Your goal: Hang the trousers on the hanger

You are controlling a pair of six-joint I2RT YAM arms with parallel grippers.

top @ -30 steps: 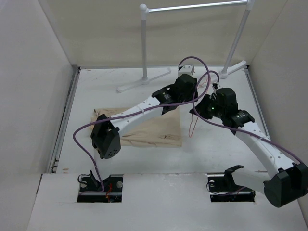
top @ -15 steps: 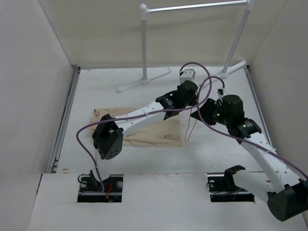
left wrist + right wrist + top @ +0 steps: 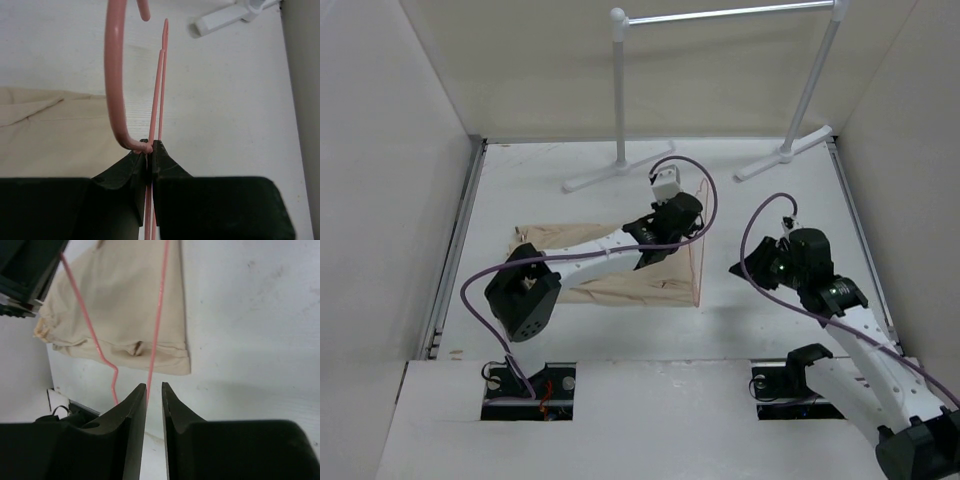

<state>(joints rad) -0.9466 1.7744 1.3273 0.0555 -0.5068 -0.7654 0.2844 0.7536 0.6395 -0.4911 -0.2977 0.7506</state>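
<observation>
Over the trousers' (image 3: 660,285) edge, left pincer (image 3: 150,147) clamps the hanger (image 3: 114,75).

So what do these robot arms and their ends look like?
Both are alike: the left arm and right arm have white links between chunky black joints, with a purple cable looping along each. The left tool and right tool are matt black, each with two wedge-shaped fingers.

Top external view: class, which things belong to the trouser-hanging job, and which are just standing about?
Job: beige cloth trousers; thin pink wire hanger, clamped in the left claw; right claw.
Standing about: white tubular rail stand.
</observation>
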